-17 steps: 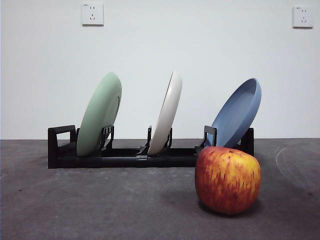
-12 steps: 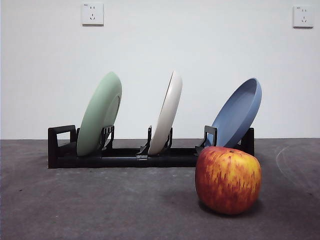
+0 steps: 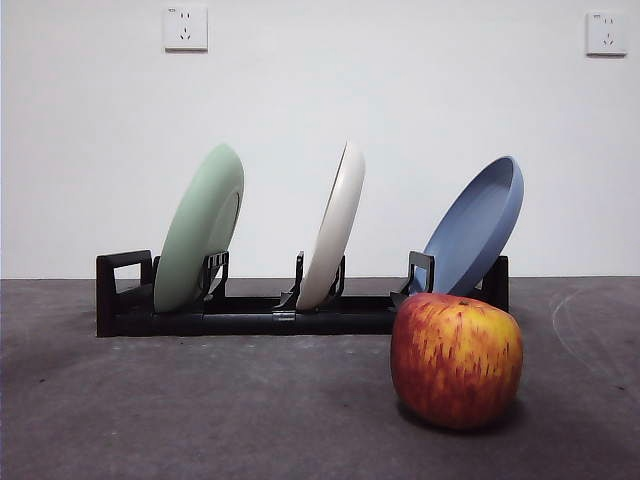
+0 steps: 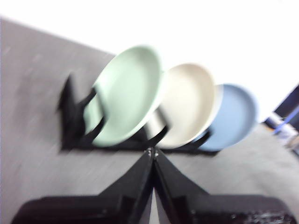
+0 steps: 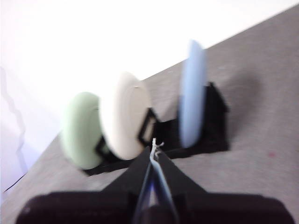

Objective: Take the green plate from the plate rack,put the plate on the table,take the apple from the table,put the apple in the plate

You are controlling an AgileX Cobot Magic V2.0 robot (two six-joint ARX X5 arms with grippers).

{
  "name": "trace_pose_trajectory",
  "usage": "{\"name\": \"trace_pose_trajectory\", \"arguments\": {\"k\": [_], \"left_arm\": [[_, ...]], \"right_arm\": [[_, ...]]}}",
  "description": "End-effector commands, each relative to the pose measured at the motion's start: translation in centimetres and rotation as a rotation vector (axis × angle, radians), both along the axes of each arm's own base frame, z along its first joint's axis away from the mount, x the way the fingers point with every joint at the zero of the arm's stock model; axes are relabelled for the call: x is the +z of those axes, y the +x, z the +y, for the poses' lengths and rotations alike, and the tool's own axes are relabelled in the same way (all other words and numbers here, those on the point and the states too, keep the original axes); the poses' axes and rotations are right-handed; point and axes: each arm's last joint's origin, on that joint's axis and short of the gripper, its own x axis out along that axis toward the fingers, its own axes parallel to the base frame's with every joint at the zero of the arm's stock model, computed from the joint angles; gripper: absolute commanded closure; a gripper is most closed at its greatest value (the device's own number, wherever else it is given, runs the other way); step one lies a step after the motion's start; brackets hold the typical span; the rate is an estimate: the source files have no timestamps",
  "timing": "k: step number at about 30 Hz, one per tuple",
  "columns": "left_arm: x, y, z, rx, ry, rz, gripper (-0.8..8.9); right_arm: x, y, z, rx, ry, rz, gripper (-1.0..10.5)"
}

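Observation:
The green plate [image 3: 200, 228] leans on edge in the left end of the black plate rack [image 3: 250, 315], behind the apple's row on the grey table [image 3: 200, 410]. The red and yellow apple [image 3: 456, 360] stands on the table in front of the rack's right end. No arm shows in the front view. In the blurred left wrist view the green plate [image 4: 128, 95] faces the camera, and my left gripper [image 4: 152, 151] is shut, short of the rack [image 4: 74, 123]. In the right wrist view my right gripper [image 5: 154, 145] is shut, apart from the rack [image 5: 210, 126], with the green plate [image 5: 81, 130] farthest.
A cream-white plate [image 3: 333, 228] stands in the rack's middle slot and a blue plate [image 3: 475, 228] leans in the right slot, just behind the apple. A white wall with two sockets backs the table.

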Motion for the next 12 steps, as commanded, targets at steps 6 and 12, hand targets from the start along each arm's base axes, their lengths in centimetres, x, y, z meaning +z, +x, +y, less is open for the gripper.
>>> {"name": "trace_pose_trajectory", "arguments": {"k": [6,12], "left_arm": [[9.8,0.8,-0.5,-0.191,0.056,-0.058,8.19],[16.9,1.5,-0.5,-0.236,0.206,-0.038,8.19]], "right_arm": [[9.3,1.1,0.3,0.176,-0.149,-0.024,9.6],[15.6,1.8,0.4,0.257,-0.192,0.008,9.6]]}}
